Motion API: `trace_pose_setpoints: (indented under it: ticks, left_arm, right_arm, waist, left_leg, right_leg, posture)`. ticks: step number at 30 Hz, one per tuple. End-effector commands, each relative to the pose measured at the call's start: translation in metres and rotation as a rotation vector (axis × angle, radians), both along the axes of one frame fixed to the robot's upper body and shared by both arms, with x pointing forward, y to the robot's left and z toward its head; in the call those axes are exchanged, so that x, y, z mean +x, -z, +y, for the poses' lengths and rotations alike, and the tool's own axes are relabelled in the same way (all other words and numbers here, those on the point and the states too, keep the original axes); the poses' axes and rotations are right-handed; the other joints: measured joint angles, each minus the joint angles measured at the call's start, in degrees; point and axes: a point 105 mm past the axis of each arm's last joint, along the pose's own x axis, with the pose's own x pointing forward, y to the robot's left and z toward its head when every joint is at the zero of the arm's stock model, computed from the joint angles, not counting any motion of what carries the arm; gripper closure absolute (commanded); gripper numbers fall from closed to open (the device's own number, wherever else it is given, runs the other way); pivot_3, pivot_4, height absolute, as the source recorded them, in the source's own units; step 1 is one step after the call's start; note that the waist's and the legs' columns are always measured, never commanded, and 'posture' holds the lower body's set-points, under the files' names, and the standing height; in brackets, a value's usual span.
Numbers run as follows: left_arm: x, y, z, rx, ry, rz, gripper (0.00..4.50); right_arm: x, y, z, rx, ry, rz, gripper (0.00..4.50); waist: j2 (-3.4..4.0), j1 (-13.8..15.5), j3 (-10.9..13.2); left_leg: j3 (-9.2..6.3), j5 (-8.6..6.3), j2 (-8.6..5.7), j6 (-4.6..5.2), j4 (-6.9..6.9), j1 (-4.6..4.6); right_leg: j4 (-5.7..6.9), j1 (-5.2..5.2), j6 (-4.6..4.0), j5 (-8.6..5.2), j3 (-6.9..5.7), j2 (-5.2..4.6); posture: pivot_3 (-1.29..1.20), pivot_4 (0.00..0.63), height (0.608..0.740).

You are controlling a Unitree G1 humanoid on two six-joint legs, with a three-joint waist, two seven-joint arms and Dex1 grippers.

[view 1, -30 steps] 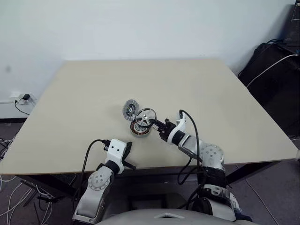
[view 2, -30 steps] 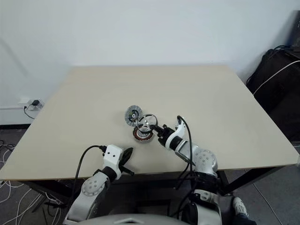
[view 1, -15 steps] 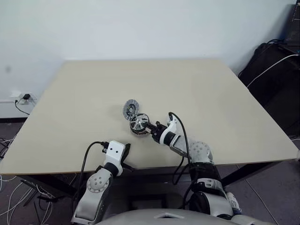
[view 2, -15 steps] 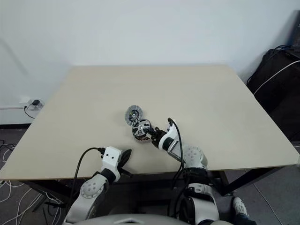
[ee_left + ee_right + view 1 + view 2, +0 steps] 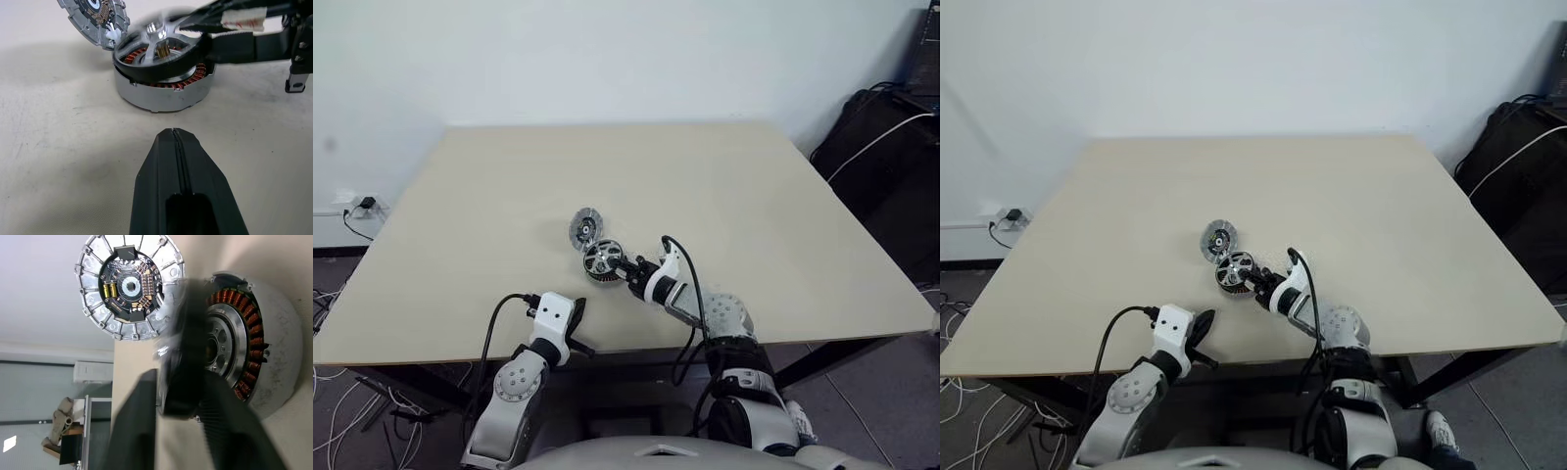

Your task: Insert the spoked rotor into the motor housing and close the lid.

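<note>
The spoked rotor (image 5: 161, 46) lies tilted on top of the motor housing (image 5: 161, 93), whose copper windings show under its rim. My right gripper (image 5: 625, 271) reaches in from the right. Its fingers stand parted on either side of the rotor's rim (image 5: 178, 362), which looks blurred between them. The lid (image 5: 585, 227), a ribbed silver disc, leans against the housing's far left side and also shows in the left wrist view (image 5: 93, 19). My left gripper (image 5: 173, 134) is shut and empty, hovering near the table's front edge a short way in front of the housing.
The parts sit near the front middle of a beige table (image 5: 705, 176). A black bag with cables (image 5: 891, 147) stands off the table's right side. A wall socket (image 5: 357, 206) is low on the left.
My right gripper carried the rotor left and down from above the housing onto it, and its fingers have spread apart. The left arm and the lid have not moved.
</note>
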Motion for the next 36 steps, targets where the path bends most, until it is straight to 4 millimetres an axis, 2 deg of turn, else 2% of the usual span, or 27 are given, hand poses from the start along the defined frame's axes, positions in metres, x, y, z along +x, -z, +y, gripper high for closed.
trace_pose_setpoints:
  ticks: [1, 6, 14, 23, 30, 36]
  left_arm:
    - [0.006, -0.017, -0.004, -0.017, 0.008, -0.068, 4.50]
    - [0.006, -0.017, -0.005, -0.020, 0.012, -0.067, 4.50]
    - [0.006, -0.016, -0.007, -0.024, 0.020, -0.063, 4.50]
    - [0.007, -0.016, -0.009, -0.028, 0.029, -0.066, 4.50]
    - [0.007, -0.015, -0.011, -0.033, 0.040, -0.063, 4.50]
    - [0.008, -0.015, -0.012, -0.034, 0.046, -0.062, 4.50]
  right_arm:
    - [0.007, -0.014, 0.004, 0.026, 0.004, -0.048, 2.06]
    - [0.007, -0.011, 0.000, 0.002, 0.008, -0.043, 0.45]
    - [0.005, -0.012, -0.021, -0.064, 0.050, -0.053, 0.45]
    - [-0.004, -0.011, -0.055, -0.121, 0.117, -0.050, 0.45]
    - [-0.012, -0.021, -0.066, -0.130, 0.126, -0.084, 0.45]
    - [-0.013, -0.031, -0.063, -0.144, 0.106, -0.135, 0.45]
  waist:
    - [0.00, 0.0, 0.0]
    - [0.01, 0.0, -0.1]
    - [0.08, 0.2, -0.1]
    - [0.09, 0.2, -0.1]
    - [0.14, 0.0, -0.1]
    - [0.12, 0.1, -0.1]
  left_leg:
    - [0.00, 0.00, 0.00, 0.00, 0.00, 0.00]
    - [0.00, 0.00, 0.00, 0.00, 0.00, 0.08]
    - [-0.02, 0.01, 0.00, -0.01, 0.00, 0.11]
    - [-0.01, -0.01, -0.02, 0.03, 0.00, 0.06]
    - [0.00, -0.01, 0.02, 0.02, 0.00, 0.03]
    - [0.01, -0.02, 0.00, 0.04, 0.00, 0.01]
  right_leg:
    - [0.00, 0.00, 0.00, 0.00, 0.00, 0.00]
    - [0.00, 0.09, 0.00, 0.00, 0.00, 0.00]
    - [0.01, 0.13, -0.01, 0.00, 0.00, -0.02]
    - [-0.02, 0.10, -0.01, -0.01, 0.00, -0.05]
    - [0.00, 0.02, -0.01, -0.01, 0.01, 0.02]
    - [-0.03, 0.02, 0.00, -0.01, 0.01, 0.01]
  posture:
    - [0.00, 0.000, 0.740]
    - [0.00, 0.000, 0.740]
    - [0.00, 0.000, 0.740]
    - [0.00, 0.000, 0.740]
    - [0.00, 0.000, 0.740]
    - [0.00, 0.000, 0.740]
